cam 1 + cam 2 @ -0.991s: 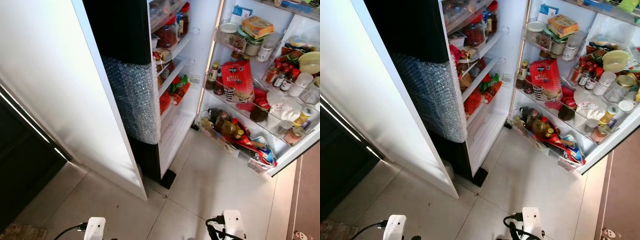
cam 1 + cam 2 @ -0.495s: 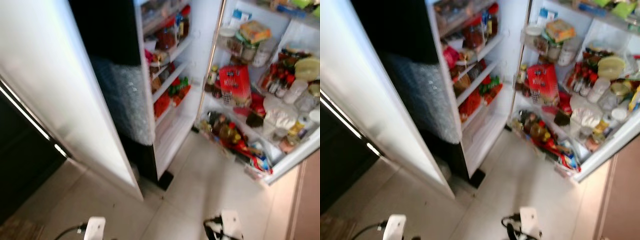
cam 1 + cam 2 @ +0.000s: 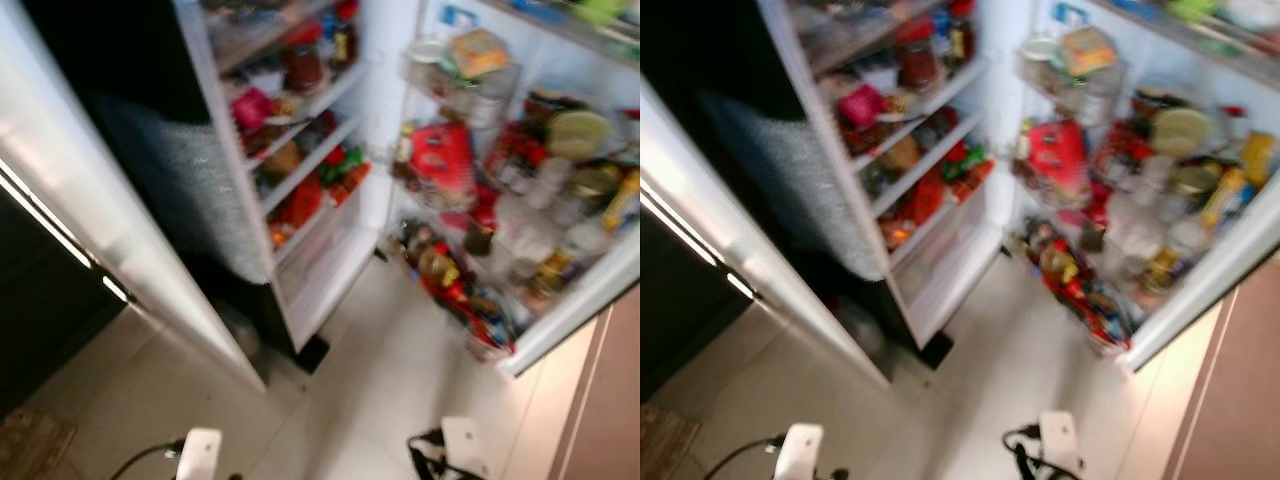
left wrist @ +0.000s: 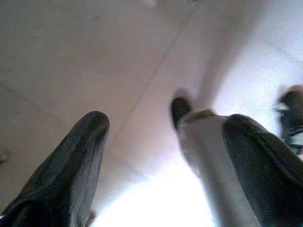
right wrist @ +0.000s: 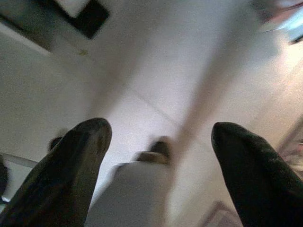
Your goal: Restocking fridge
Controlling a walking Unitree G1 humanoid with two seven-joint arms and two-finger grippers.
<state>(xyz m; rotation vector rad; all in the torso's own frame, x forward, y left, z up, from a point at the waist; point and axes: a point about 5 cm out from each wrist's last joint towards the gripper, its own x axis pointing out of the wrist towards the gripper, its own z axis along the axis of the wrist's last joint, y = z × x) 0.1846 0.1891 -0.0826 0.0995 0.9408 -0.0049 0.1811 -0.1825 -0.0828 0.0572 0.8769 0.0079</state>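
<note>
The open fridge [image 3: 300, 110] stands ahead, blurred, its shelves packed with jars, bottles and red packets. Its right door [image 3: 560, 300] hangs open, with racks full of bottles, jars and a red bag [image 3: 440, 160]. Both arms hang idle low over the tiled floor [image 3: 380, 370]; their white wrist parts [image 3: 200, 455] [image 3: 465, 445] show at the bottom edge. The left gripper [image 4: 165, 125] is open above bare tiles with nothing between its fingers. The right gripper [image 5: 161, 130] is open too and holds nothing.
The white left door [image 3: 90, 200] swings out toward me on the left, with bubble wrap [image 3: 190, 190] on the dark panel behind it. A dark cabinet [image 3: 40, 300] stands at far left. My own silver leg [image 4: 208, 151] shows below the left gripper.
The whole picture has shifted and blurred, so the camera has moved; more of the fridge's inner shelves now shows. Both arms still hang as before.
</note>
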